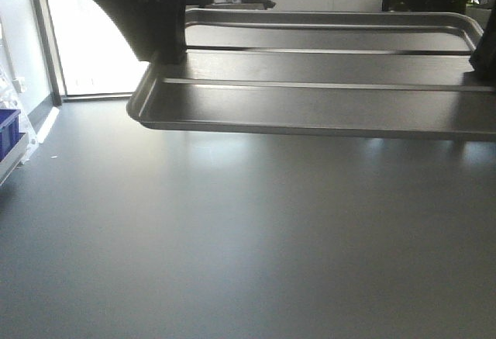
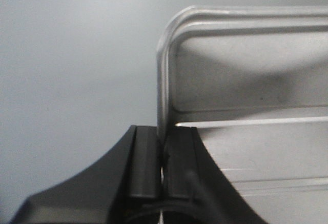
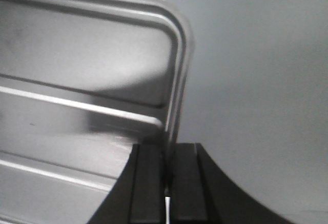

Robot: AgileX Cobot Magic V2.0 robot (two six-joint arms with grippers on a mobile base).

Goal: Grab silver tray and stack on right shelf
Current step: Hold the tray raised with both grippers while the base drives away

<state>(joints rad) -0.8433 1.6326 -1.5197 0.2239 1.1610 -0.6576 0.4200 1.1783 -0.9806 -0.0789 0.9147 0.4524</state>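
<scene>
Silver tray (image 1: 325,106): up in the air and level, folks, long side stretched across the front view. Its two ribs run side to side and its right end runs off the edge of the picture.

Left gripper (image 2: 162,152): jaws pulled in tight on the tray's left short rim, one on the outside and one on the inside, with the metal edge pinched between them. A rib meets the rim just beside the grip, and the rounded corner curves away ahead.

Right gripper (image 3: 168,157): the same story at the other end. The jaws are squeezed onto the right short rim, with only the thin edge between them (a near mirror of its partner).

Front view of the arms: the left one shows as a dark mass planted on the tray's left end. The right one is only a dark sliver at the picture's right border, too cropped to read there.

Under the tray: bare grey floor (image 1: 232,238) well below, catching a soft reflection. Nothing touches the tray's underside.

Background: a bright glass door (image 1: 89,44) glares at far left, blown out white. A blue bin (image 1: 8,126) peeks in at the left edge. The objects behind the tray include a white container on a counter and a plant at top right.
</scene>
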